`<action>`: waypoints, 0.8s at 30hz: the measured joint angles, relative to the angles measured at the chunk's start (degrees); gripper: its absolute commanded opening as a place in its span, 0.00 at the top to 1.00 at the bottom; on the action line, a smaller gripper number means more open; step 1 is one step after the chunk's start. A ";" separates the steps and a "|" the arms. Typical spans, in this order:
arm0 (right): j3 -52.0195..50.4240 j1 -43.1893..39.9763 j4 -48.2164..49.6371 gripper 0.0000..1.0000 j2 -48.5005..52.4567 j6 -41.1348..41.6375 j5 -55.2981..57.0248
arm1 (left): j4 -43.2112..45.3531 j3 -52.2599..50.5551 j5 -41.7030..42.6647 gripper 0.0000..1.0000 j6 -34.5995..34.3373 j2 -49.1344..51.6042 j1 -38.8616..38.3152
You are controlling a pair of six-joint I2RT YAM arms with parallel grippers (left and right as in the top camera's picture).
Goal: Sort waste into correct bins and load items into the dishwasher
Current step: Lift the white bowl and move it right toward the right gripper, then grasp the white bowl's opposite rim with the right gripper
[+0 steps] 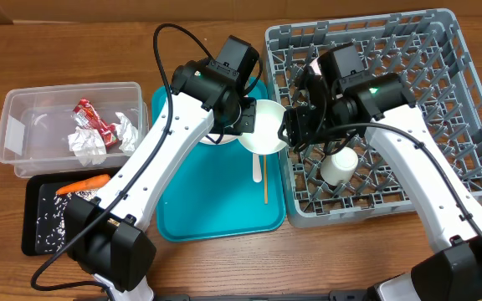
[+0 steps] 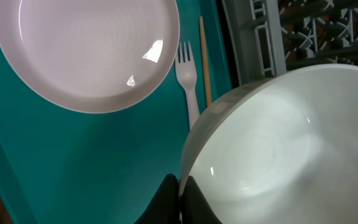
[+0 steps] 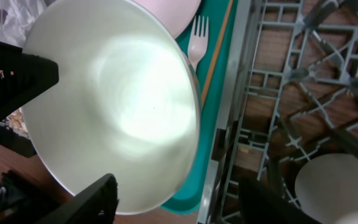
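Wrapper (image 1: 86, 113) and napkins (image 1: 90, 142) are in the tub (image 1: 23, 109), carrot (image 1: 86, 182) and crumbs (image 1: 53, 221) in the black tray (image 1: 33, 217), a cup (image 1: 340, 165) in the rack (image 1: 467, 100); plate (image 2: 86, 50), fork (image 2: 188, 74) and stick (image 2: 204, 56) wait on the teal tray (image 1: 216, 209), the left end effector (image 2: 180, 186) clamps the bowl (image 1: 262, 130) beside the rack, the right end effector (image 3: 179, 198) gapes around it.

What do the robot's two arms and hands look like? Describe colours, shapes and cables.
The left arm and right arm have white tubular links, black joint blocks and thin black cables looping alongside. A green light shows near the right wrist. The left hand and right hand have black fingers.
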 measured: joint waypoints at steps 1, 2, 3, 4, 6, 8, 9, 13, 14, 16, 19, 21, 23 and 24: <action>-0.13 0.26 0.31 0.40 0.00 -0.02 0.15 | 0.02 0.00 -0.07 0.96 0.02 0.00 0.00; -0.33 0.44 0.59 0.41 0.00 -0.04 0.26 | 0.02 0.00 -0.07 0.96 0.00 0.00 0.00; -0.66 0.70 0.92 0.43 0.00 0.07 0.37 | 0.02 0.00 -0.07 0.96 0.00 0.00 0.00; -0.92 0.79 1.20 0.44 0.00 -0.07 0.50 | 0.02 0.00 -0.07 0.96 0.00 0.00 0.00; -2.32 1.05 2.86 0.47 0.00 0.02 0.57 | 0.02 0.00 -0.07 0.96 0.00 0.00 0.00; -3.21 1.05 3.74 0.50 0.00 0.07 0.68 | 0.00 0.00 -0.04 0.96 0.02 0.00 0.00; -3.74 1.05 4.17 0.52 0.02 0.15 0.76 | 0.04 0.00 -0.04 0.96 0.02 0.00 0.00; -4.50 1.05 6.56 0.57 0.07 0.13 1.18 | 0.07 0.00 -0.04 0.96 0.02 0.00 0.00; -4.52 1.05 7.43 0.59 0.07 0.22 1.18 | 0.07 0.00 -0.02 0.96 0.02 0.00 0.00; -4.52 1.05 8.83 0.60 0.07 0.22 1.22 | 0.04 0.00 -0.04 0.96 0.02 0.00 0.00; -4.55 1.05 10.49 0.63 0.07 0.59 1.38 | 0.04 0.00 -0.04 0.96 0.02 0.00 0.00; -4.55 1.05 10.88 0.64 0.07 0.90 1.38 | 0.04 0.00 -0.02 0.96 0.02 0.00 0.00; -4.52 1.05 10.97 0.65 0.07 1.18 1.38 | 0.04 0.00 -0.04 0.96 0.00 0.00 0.00; -4.55 1.05 10.99 0.67 0.07 1.22 1.40 | 0.04 0.00 -0.02 0.96 0.02 0.00 0.00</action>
